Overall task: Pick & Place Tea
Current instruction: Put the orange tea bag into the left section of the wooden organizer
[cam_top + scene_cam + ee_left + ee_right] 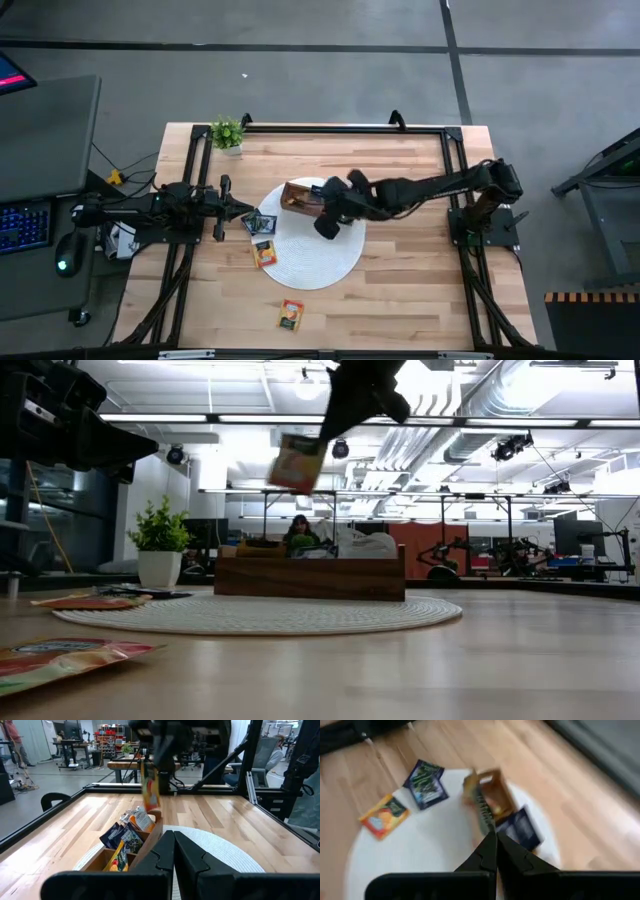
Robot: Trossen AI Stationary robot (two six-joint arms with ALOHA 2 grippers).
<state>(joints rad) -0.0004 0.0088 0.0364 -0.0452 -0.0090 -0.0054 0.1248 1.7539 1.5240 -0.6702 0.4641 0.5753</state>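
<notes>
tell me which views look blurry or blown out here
Right wrist view: motion-smeared, the wooden box and sachets soft-edged. Low view: ceiling lights glare, the right gripper a dark silhouette over its sachet. Left wrist view: near fingers out of focus. High view: evenly lit, sharp.

Under your arms lies a light wooden table, plank-built, with a smooth satin sheen. At frame centre you see a round white woven mat, ribbed and matt. The brown wooden box on it looks smooth and dull. Your tea sachets are glossy printed foil or plastic, crinkled. Dark matt fingers fill the left wrist view's lower edge.
</notes>
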